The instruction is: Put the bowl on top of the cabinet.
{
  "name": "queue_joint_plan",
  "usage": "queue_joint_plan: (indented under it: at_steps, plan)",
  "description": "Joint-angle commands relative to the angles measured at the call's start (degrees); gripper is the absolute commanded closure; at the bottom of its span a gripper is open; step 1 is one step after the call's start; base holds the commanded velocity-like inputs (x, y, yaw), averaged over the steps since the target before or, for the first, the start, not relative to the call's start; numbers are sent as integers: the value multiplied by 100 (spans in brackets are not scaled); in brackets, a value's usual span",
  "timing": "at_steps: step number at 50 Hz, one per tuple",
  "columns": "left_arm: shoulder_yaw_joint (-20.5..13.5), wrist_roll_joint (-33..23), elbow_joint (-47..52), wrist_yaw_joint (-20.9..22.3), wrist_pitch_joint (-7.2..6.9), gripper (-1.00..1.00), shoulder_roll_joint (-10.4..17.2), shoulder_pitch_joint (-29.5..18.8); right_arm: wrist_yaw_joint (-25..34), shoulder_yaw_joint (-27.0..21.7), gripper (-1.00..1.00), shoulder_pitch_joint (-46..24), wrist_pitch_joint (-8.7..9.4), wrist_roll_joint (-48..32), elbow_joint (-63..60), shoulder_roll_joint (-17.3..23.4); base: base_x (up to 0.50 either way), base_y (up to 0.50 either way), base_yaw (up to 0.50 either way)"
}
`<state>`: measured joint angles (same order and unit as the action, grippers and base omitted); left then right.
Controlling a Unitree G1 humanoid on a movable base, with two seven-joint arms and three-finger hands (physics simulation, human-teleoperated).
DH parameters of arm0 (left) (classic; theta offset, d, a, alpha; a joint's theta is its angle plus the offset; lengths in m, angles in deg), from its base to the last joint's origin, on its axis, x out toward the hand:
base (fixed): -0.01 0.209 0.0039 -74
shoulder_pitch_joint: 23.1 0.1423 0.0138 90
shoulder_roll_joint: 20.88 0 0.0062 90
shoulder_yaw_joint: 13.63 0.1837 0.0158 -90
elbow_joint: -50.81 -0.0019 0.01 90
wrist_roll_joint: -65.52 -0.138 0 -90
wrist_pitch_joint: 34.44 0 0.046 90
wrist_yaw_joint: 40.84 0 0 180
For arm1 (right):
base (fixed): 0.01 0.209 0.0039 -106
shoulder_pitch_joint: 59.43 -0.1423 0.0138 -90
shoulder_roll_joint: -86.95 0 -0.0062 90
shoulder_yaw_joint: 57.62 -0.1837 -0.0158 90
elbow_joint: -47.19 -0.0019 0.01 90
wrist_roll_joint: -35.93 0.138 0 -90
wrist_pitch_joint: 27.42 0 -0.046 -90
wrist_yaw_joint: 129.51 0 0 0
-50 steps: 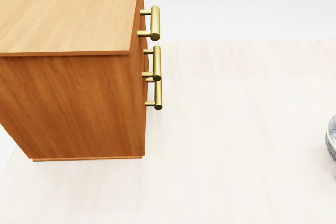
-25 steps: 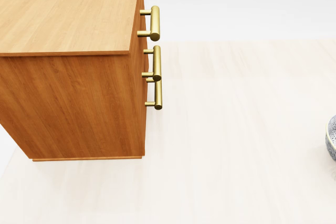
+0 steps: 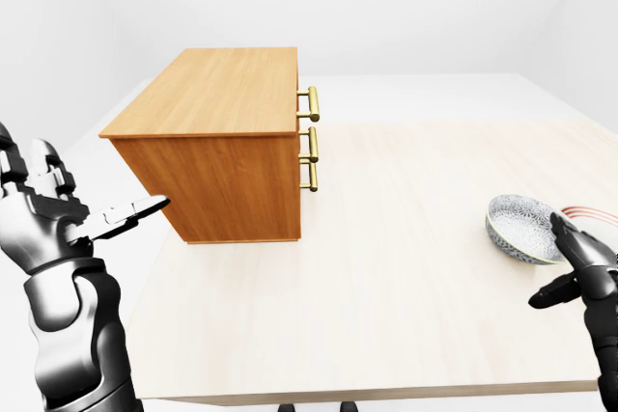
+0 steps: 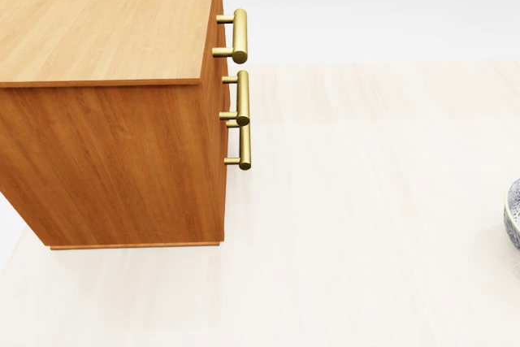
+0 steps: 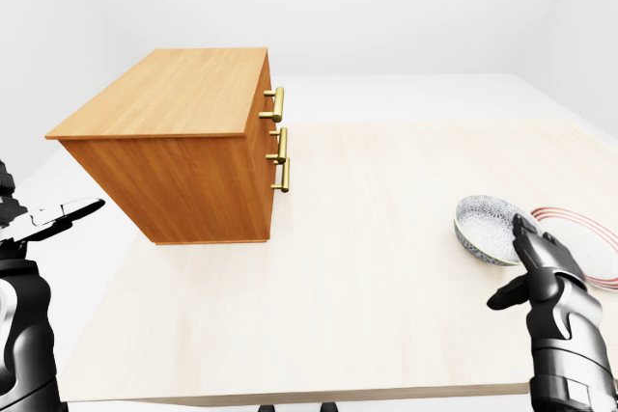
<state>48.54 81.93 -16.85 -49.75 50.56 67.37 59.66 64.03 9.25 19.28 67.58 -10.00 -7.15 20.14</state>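
The patterned bowl (image 5: pixel 486 224) sits on the pale worktop (image 3: pixel 386 267) at the right of the eye views, just beside a red-ringed plate (image 5: pixel 587 236) and well apart from the wooden cabinet (image 3: pixel 217 156); brass handles (image 4: pixel 242 107) line the cabinet's right face; the right hand (image 5: pixel 543 272) hovers at the bowl's lower rim, fingers extended and gripping nothing; the left hand (image 3: pixel 48 224) is raised at far left, fingers spread, clear of the cabinet.
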Motion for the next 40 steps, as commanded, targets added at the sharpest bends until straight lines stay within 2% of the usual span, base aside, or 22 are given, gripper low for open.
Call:
queue_joint_plan:
  at_steps: [1,17,31,40]
  plan:
    - [146,-114,-226,-37,0,-100,-53,6,-208,486,-100,-369,0,-111,498,71,0,0,0]
    - [176,-137,-208,-27,0,-100,-77,29,-62,675,-100,-595,0,-306,346,-67,0,0,0]
    - [178,-136,-253,-25,0,-100,-79,18,-241,987,-100,-904,0,-345,787,-281,0,0,0]
    - [174,-135,-242,-28,0,-100,-68,9,-528,1062,-100,-941,0,-228,1325,-246,0,0,0]
